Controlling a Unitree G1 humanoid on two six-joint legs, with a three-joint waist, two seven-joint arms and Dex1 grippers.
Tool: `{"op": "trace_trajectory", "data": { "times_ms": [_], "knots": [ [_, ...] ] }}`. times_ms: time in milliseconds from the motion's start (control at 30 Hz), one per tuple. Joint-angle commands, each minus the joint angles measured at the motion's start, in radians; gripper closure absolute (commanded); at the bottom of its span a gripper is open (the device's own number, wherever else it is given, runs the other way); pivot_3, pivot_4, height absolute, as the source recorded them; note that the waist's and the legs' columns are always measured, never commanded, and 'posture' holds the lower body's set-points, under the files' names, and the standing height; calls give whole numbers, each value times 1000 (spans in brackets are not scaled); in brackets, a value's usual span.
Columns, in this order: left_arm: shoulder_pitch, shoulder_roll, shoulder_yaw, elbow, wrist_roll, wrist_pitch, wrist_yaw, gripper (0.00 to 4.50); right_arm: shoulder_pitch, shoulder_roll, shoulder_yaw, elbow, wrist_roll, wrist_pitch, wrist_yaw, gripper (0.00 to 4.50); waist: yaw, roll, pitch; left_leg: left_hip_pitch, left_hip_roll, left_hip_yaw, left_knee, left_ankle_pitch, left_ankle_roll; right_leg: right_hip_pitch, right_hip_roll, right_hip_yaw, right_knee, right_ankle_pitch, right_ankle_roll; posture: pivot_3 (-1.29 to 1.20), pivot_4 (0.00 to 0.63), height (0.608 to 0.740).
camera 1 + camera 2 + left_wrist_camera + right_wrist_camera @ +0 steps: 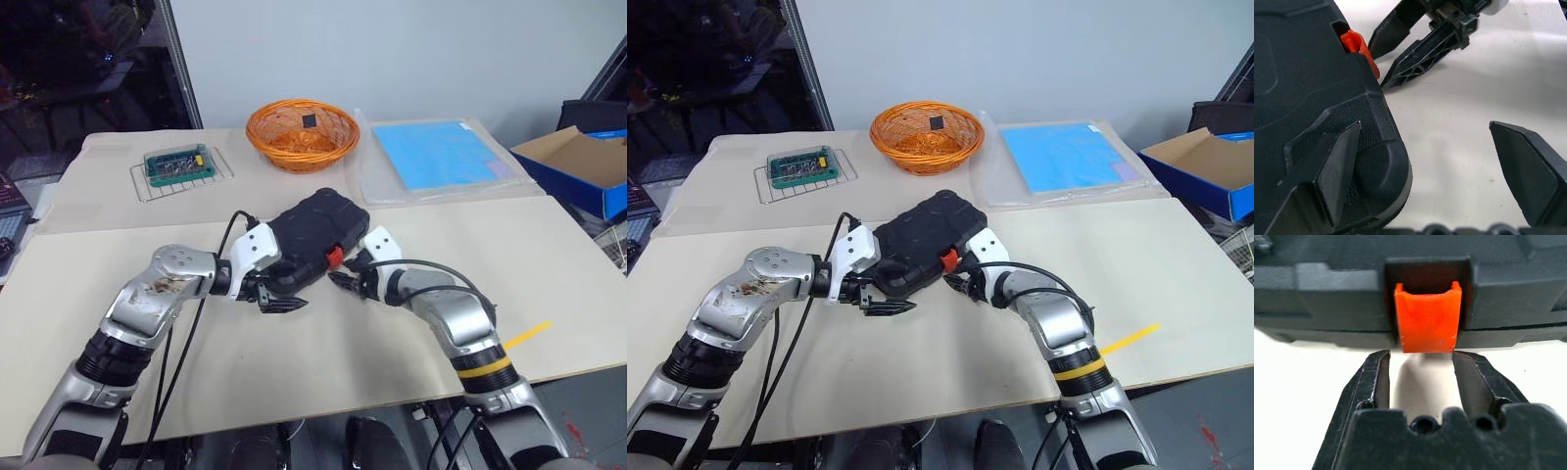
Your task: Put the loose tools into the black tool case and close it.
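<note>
The black tool case (313, 233) lies shut on the beige table, its small orange latch (335, 257) on the near edge. My right gripper (1420, 355) sits just in front of the latch (1427, 320), open, its fingertips close under the latch with nothing between them. My left gripper (1425, 126) is open at the case's near left corner (1371, 161). One of its fingers (1337, 171) lies against that corner and the other stands over bare table. The loose tools are out of view.
An orange wicker basket (301, 132) stands behind the case. A green box of bits (179, 164) rests on a wire rack at the back left. A blue sheet (441, 152) lies at the back right, beside a blue cardboard box (578, 166).
</note>
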Motion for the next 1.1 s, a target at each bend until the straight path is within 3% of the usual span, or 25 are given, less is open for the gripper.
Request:
{"op": "trace_trajectory", "data": {
  "times_ms": [33,67,300,600,867,1100],
  "knots": [
    [32,1,-46,47,30,35,5,0,36,-10,-81,-118,67,48,3,2080,1,0,0,0,0,0,0,0,0,0,0,0,0,0,0,0,150,740],
    [32,0,-46,48,31,34,5,0,45,-6,-95,-130,78,48,-1,2080,1,0,0,0,0,0,0,0,0,0,0,0,0,0,0,0,150,740],
    [23,-1,-47,65,41,21,3,0,45,79,-148,-118,129,14,-46,4447,1,0,0,1,0,0,0,-1,-3,1,0,0,0,-1,-1,0,150,740],
    [30,2,-48,52,44,24,9,0,-38,133,-48,52,43,-86,-55,4494,-6,0,-1,1,0,0,0,-1,-2,0,0,0,0,-1,-1,0,150,740],
    [42,5,-42,44,42,32,15,0,20,122,-104,-55,97,-84,-19,4494,-5,0,-1,1,1,0,0,-1,-3,0,0,1,0,-1,-1,0,150,740],
    [46,1,-44,48,47,23,20,0,-17,148,-122,0,107,-138,-29,4494,-4,0,-1,1,1,0,-1,-1,-2,0,0,1,0,-1,-1,0,150,740]
  ]
}}
